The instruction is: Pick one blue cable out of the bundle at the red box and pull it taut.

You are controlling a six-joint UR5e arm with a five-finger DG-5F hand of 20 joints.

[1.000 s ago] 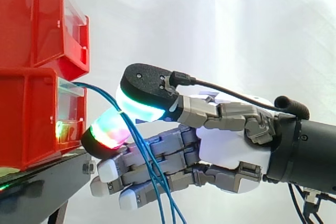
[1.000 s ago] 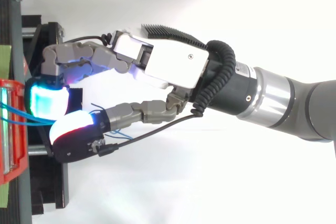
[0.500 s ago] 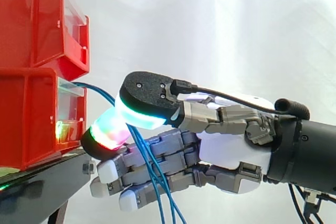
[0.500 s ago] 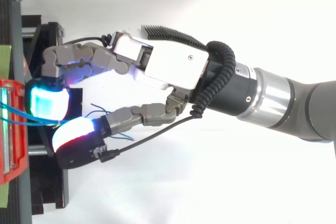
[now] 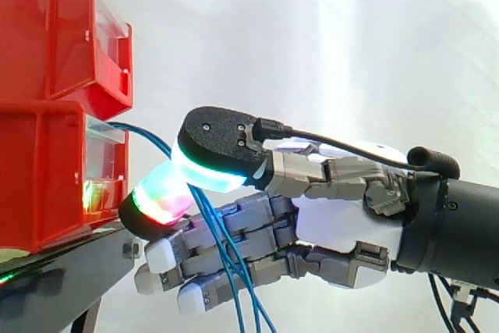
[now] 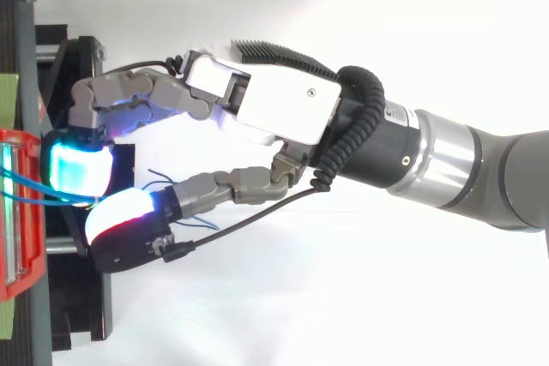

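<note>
Blue cable (image 5: 148, 135) in hand's (image 5: 343, 220) pinch

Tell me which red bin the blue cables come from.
The lower red bin: the blue cables emerge at its front edge; the upper bin shows none.

A white curtain (image 5: 327, 44) fills the far side, falling in soft vertical folds under bright, even light. At the lower left stands a black stand (image 5: 58, 274) with a glossy top. From above, a plain white ground (image 6: 343, 297) spreads to the right of it.
</note>
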